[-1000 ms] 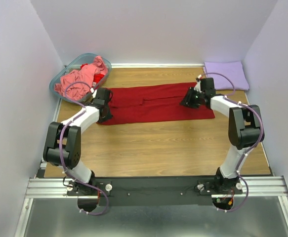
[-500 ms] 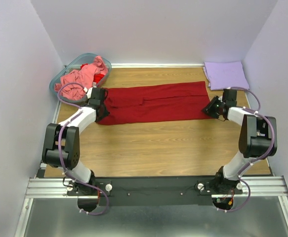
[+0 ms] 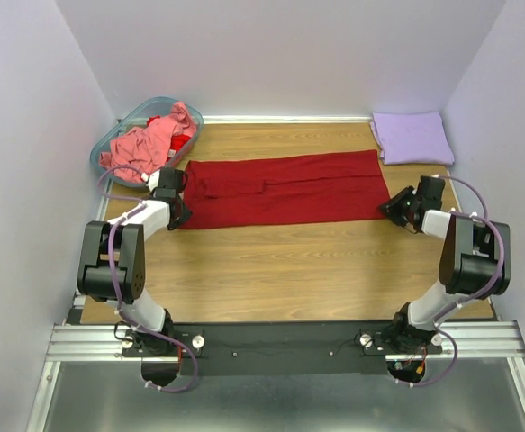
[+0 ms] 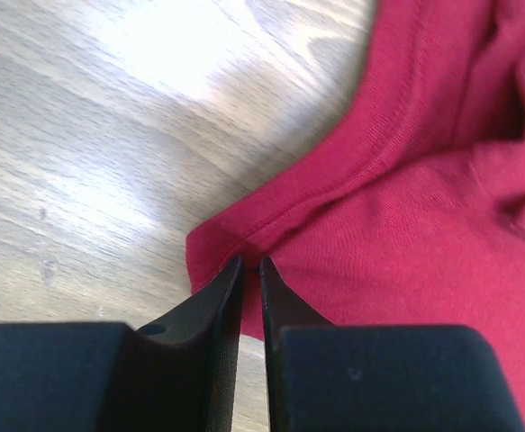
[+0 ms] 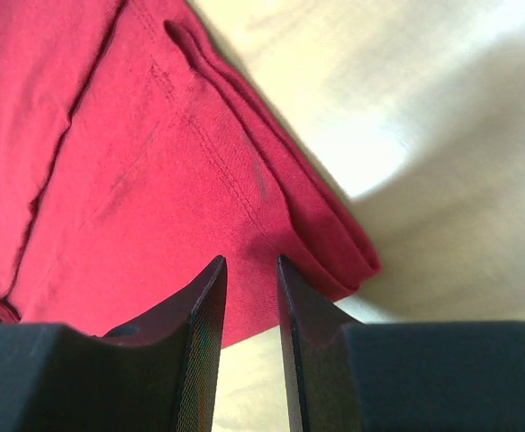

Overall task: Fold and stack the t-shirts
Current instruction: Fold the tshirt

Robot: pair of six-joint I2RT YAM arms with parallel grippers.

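The dark red t-shirt lies folded into a long flat strip across the far half of the table. My left gripper is at its left end. In the left wrist view its jaws are almost together, tips at the shirt's corner hem; I see no cloth held between them. My right gripper is at the shirt's right end. In the right wrist view it is open a narrow way and empty, tips just short of the folded corner. The lavender t-shirt lies folded at the back right. The salmon-pink t-shirt is crumpled in the basket.
The translucent teal basket stands at the back left corner, close to my left gripper, with a bit of bright red cloth in it as well. Walls close in the table at the back and both sides. Bare wood lies in front of the red shirt.
My right gripper has moved from on top of the shirt's right part out past its right end, and that end now lies flat. My left gripper has drawn back left to the shirt's edge.
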